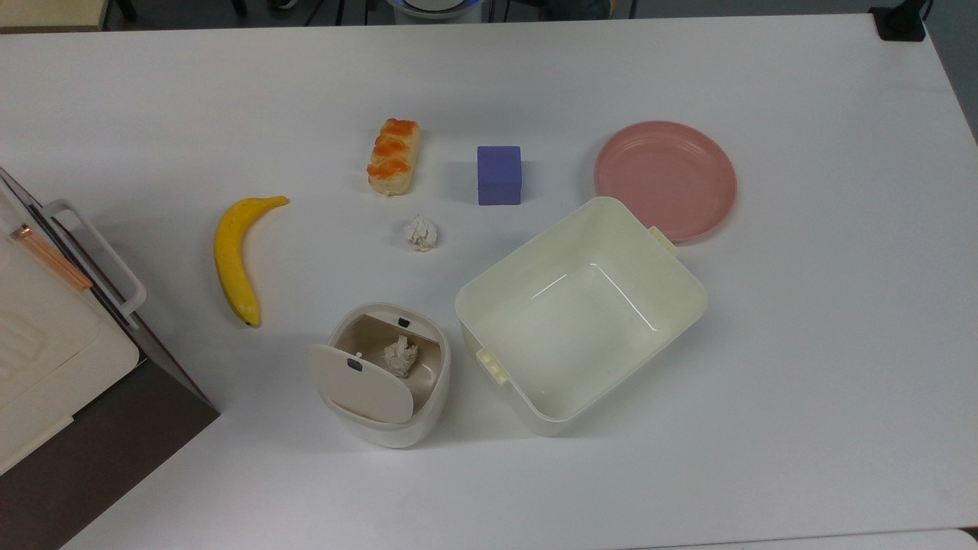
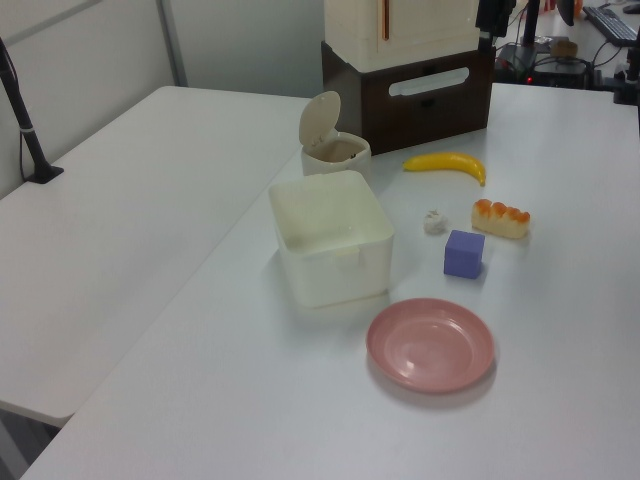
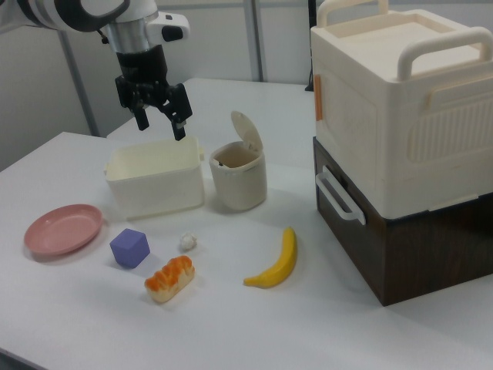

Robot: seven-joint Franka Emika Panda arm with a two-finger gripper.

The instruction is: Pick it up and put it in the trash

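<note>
Paper ball (image 1: 421, 232) lies on your table (image 1: 802, 344) between bread (image 1: 393, 156) and open-lidded trash bin (image 1: 386, 374); your gripper (image 3: 161, 123) hangs above, fingers spread, empty.

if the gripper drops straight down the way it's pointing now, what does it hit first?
Hard to say. In the right view the gripper, jaws open and pointing down, appears above the tub's rim, but depth is unclear, so what it would meet first can't be told.

Bright, even overhead light; soft shadows.
</note>
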